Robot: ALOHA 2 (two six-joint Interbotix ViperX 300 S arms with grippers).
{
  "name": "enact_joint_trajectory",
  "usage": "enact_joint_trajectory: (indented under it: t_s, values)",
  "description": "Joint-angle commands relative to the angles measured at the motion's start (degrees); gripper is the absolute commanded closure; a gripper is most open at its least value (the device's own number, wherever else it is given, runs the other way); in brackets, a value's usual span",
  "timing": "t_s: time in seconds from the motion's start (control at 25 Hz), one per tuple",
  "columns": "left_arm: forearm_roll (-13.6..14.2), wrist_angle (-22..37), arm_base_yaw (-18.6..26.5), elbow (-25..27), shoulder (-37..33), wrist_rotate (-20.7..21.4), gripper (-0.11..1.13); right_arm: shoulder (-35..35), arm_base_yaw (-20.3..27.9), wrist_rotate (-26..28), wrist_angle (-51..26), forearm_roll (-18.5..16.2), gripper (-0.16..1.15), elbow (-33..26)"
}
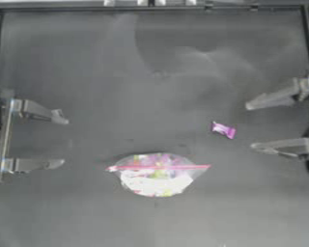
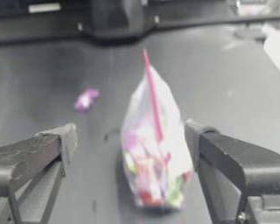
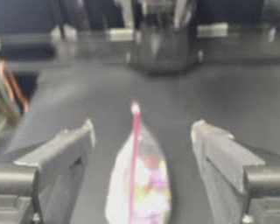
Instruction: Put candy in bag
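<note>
The candy (image 1: 223, 129) lies on the bench beyond the bag (image 1: 157, 174), just in front of the right gripper's (image 1: 250, 125) spread, empty jaws; the left gripper (image 1: 62, 142), equally spread, sits farther off.

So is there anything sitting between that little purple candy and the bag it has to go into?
Nothing visible. The candy lies alone on the dark table, with bare surface between it and the bag. The right gripper, jaws open, has an equally free path to the candy. The left gripper waits open at the left edge.
</note>
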State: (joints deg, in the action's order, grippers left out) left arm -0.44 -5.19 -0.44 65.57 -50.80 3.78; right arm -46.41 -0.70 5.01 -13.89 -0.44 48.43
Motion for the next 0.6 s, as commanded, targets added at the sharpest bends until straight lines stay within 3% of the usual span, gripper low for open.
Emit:
enact_joint_trajectory:
  t_s: [0.04,0.6]
  values:
    - [-0.4,0.6,0.2,-0.6,0.6,-0.1,0.00,6.1,-0.1,-0.1,-7.2,0.3,0.02,-7.9]
    - [-1.8,0.7,1.4,1.6,0.4,-0.2,0.00,28.6,-3.8,0.4,-28.3,-3.7,0.02,-31.7]
